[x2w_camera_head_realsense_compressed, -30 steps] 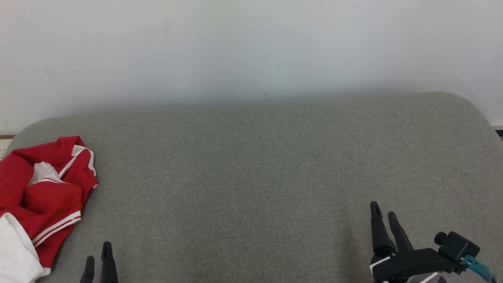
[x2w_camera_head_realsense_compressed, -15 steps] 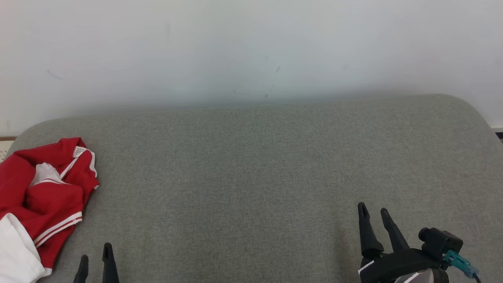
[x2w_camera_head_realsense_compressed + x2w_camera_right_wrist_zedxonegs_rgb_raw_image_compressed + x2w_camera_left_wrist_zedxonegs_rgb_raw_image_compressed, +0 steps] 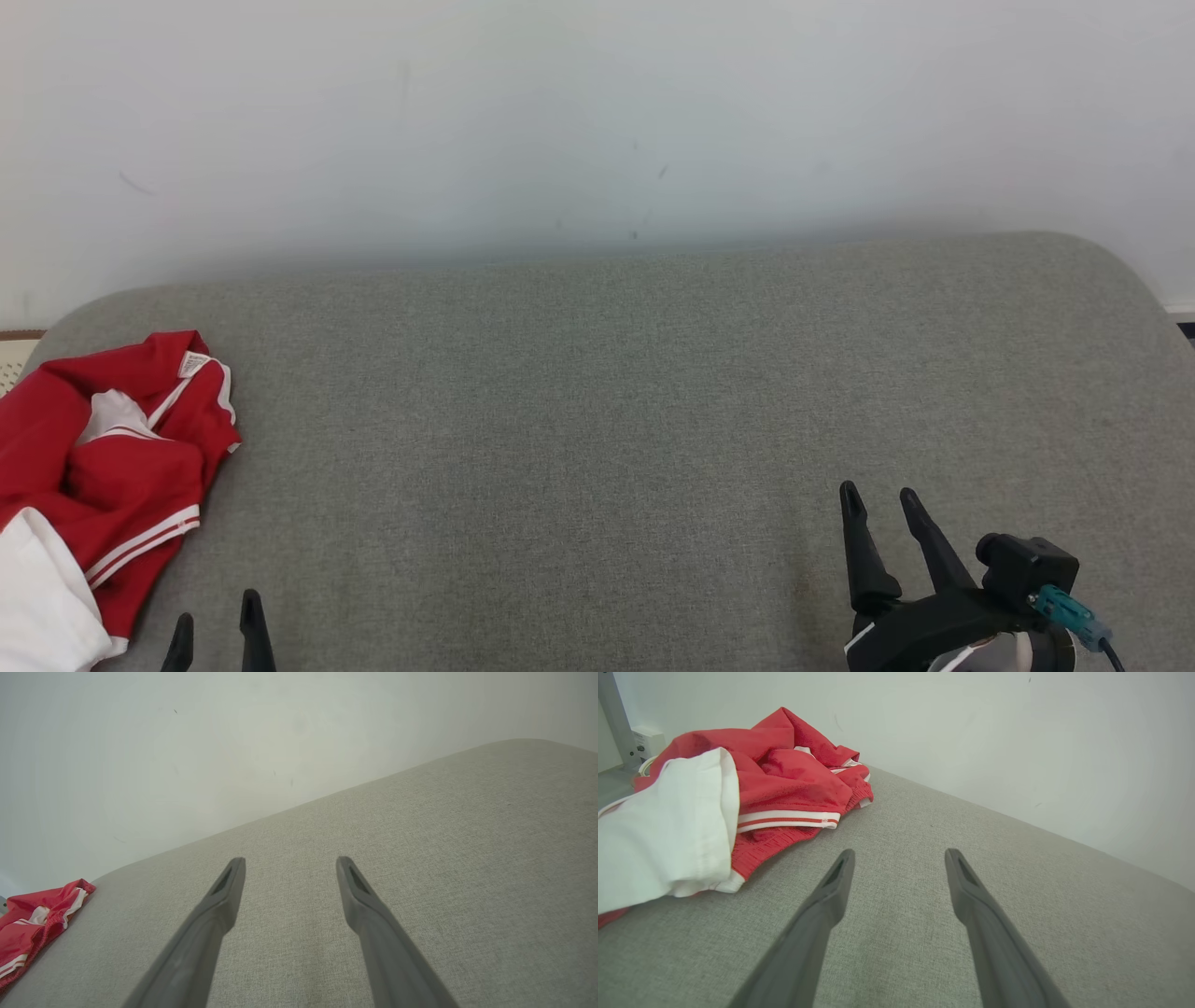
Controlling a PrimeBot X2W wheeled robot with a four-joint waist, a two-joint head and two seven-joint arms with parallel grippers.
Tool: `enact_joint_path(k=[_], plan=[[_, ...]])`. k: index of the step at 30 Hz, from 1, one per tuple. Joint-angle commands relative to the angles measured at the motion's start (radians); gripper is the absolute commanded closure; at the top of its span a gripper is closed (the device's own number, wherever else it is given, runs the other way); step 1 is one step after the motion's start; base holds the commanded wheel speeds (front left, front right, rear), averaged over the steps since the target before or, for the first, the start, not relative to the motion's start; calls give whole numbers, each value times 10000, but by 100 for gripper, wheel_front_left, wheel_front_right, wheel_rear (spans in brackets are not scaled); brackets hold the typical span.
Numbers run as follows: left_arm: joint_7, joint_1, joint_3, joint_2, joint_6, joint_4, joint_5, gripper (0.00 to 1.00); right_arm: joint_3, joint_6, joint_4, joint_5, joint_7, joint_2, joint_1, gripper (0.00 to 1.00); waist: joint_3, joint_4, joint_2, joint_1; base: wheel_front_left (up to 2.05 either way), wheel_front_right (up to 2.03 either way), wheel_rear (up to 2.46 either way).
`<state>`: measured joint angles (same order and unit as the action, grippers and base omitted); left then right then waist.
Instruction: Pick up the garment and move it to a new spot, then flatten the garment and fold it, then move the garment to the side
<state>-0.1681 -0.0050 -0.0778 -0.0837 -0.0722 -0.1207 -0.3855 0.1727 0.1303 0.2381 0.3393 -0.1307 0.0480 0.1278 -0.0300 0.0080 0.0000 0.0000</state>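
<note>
I see the crumpled red-and-white garment (image 3: 103, 467) at 9 o'clock on the grey fabric cushion (image 3: 597, 420). My left claw (image 3: 213, 616), at 7 o'clock near it, and right claw (image 3: 878, 499), at 5 o'clock, both gape empty.

Bright, even, diffuse light; a soft shadow dims the wall (image 3: 597, 112) near the cushion (image 3: 597, 420); wrist views curve at edges.

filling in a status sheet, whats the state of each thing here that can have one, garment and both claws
garment: crumpled in a heap at the left end of the grey cushion, not flattened or folded, not held
left claw: open, empty, beside the garment, apart from it
right claw: open, empty, over bare cushion
</note>
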Motion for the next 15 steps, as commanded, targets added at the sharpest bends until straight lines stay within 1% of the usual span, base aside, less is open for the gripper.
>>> enact_joint_path(k=[1,9,15], plan=[[-111,-1,17,-116,-57,112,312,0,48,5,-130,-307,20,31,14,0,-11,4,0,0,0,0,0],[-298,62,60,-215,-179,154,1016,0,160,5,-315,-1058,-126,32,-29,0,-80,25,0,0,0,0,0],[-425,25,256,-368,12,62,1463,0,256,6,-351,-1553,-154,33,-31,0,-134,44,0,0,0,0,0]])
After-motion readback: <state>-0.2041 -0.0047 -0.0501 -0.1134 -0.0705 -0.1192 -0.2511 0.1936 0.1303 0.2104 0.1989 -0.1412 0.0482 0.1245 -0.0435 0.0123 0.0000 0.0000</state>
